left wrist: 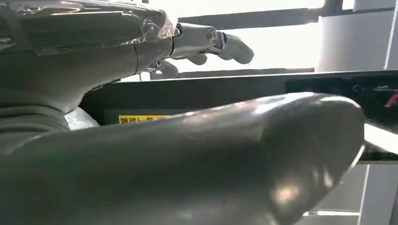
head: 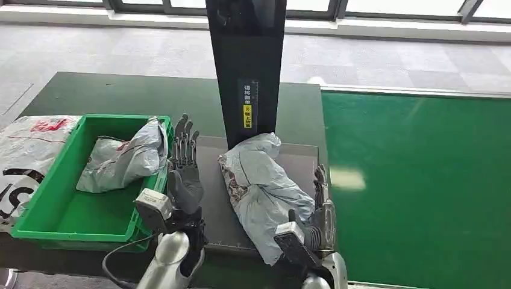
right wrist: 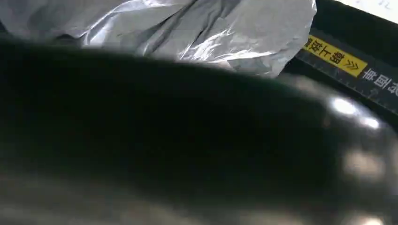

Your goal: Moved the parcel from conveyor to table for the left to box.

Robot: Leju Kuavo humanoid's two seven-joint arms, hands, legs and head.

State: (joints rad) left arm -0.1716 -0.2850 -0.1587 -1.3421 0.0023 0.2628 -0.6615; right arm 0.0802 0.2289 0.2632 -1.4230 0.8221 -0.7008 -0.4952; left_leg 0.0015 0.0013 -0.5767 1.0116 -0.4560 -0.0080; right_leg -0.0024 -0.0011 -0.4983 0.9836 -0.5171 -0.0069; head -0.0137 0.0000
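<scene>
On the dark desk (head: 120,93), the crumpled grey plastic parcel (head: 262,186) is touched by the right hand (head: 319,208); the left hand (head: 184,171), fingers spread, is held empty just beside it.

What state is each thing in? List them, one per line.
Grey parcel: lying on the grey platform, crumpled.
Green bin: open, holding another grey parcel.
Left hand: holds nothing, fingers extended, beside the bin.
Right hand: against the grey parcel's side.

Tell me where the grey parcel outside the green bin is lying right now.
In the head view the grey parcel lies on the dark tray in front of the black post, between the left hand and the right hand, right of the green bin.
</scene>
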